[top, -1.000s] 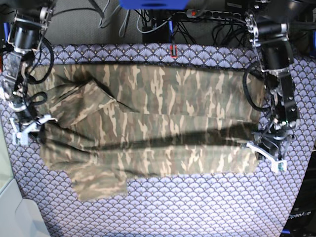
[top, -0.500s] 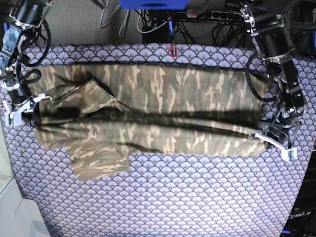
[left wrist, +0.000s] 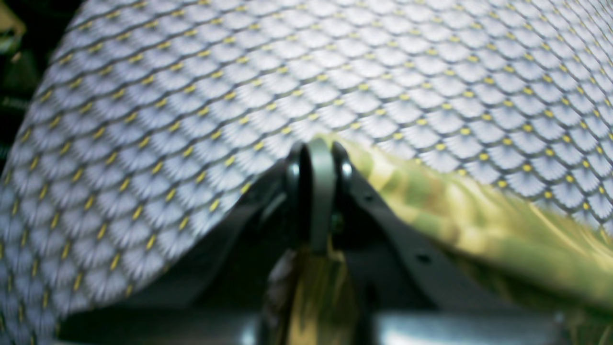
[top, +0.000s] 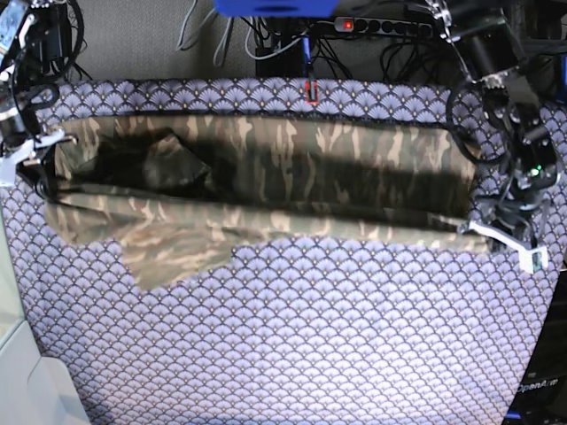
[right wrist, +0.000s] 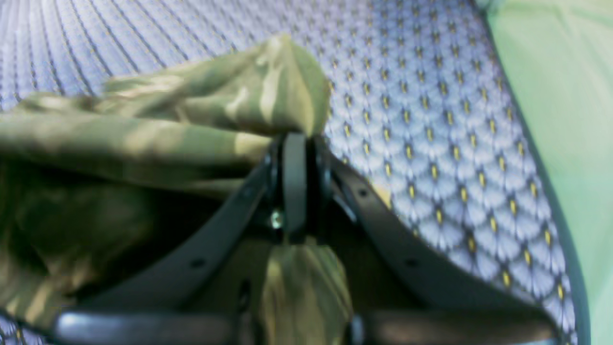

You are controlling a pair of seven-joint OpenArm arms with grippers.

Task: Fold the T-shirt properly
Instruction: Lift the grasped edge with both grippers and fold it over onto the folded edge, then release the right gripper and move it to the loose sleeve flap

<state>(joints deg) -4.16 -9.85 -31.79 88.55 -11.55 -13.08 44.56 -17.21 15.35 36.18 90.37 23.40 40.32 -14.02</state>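
Above purple cloth (top: 292, 336), T-shirt (top: 266, 177) edge raised higher, both end effectors pinching it

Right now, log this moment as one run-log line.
phase: mid-fold | left hand: shut on T-shirt edge | right hand: shut on T-shirt edge | T-shirt: lifted edge above purple cloth

The purple cloth (top: 292, 345) below the T-shirt (top: 266, 190) lies bare; cables (top: 292, 44) crowd behind
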